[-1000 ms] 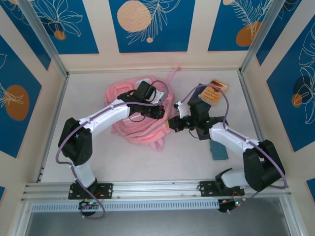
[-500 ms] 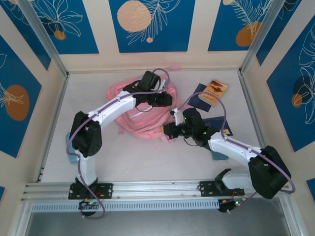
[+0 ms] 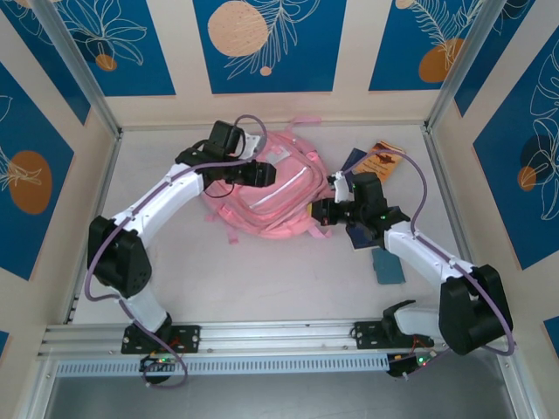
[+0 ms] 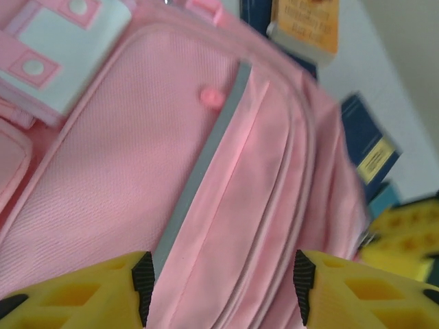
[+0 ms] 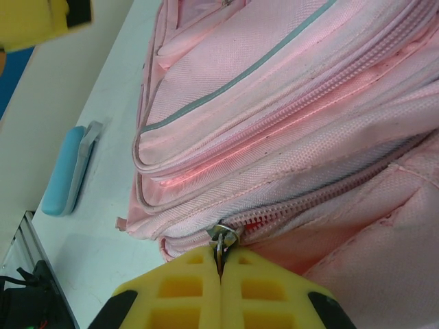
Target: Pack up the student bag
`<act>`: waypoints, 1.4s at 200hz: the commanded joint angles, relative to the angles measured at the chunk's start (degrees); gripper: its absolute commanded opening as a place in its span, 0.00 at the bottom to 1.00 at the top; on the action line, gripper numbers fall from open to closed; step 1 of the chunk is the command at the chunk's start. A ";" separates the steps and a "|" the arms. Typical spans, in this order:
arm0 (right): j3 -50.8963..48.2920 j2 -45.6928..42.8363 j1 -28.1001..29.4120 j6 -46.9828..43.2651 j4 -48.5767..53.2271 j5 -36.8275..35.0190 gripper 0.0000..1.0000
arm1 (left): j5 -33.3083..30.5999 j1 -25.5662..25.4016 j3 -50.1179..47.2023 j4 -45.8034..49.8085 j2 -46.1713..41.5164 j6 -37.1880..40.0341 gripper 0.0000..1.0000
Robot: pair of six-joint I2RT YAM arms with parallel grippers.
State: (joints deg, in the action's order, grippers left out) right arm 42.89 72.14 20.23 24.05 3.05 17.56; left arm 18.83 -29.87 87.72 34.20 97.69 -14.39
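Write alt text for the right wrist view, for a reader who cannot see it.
The right gripper, its yellow jaws closed, pinches the metal zipper pull of the pink student bag. A light blue case lies on the white table, apart from the bag.

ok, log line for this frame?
bag: soft pink fabric backpack | left pincer: open over it, empty | right pincer: shut on its metal zipper pull

On white table (image 3: pixel 175 279): soft pink fabric backpack (image 3: pixel 271 196), centre-rear; orange-covered book (image 3: pixel 382 161), behind-right of it; flat teal pad (image 3: pixel 387 266), front-right.
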 commanded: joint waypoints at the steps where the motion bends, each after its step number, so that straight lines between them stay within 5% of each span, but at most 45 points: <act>1: 3.44 0.95 -1.27 -3.24 1.08 4.47 0.00 | -4.83 -2.67 0.72 7.55 1.77 12.02 0.58; 70: 4.65 1.76 -3.31 -2.79 1.34 6.16 0.00 | -4.98 -5.88 2.16 9.43 6.84 24.14 0.59; 131: 4.94 2.01 -3.60 -2.87 1.34 6.70 0.00 | -7.01 -6.09 8.59 12.36 14.19 24.89 0.58; 161: 4.50 1.31 -3.57 -3.22 1.96 6.61 0.00 | -11.42 -6.10 9.51 10.01 15.58 22.74 0.45; 214: 1.88 0.37 0.50 -5.82 3.91 3.24 0.00 | -9.22 -6.11 9.57 5.29 15.51 11.86 0.15; 280: -5.05 6.03 14.71 3.72 -8.35 -5.60 0.00 | -8.93 -5.77 8.60 -0.57 15.79 -0.18 0.02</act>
State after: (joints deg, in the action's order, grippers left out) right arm 39.24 75.70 30.02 23.20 1.63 11.99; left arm 11.25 -36.40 95.37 42.28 112.55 -8.47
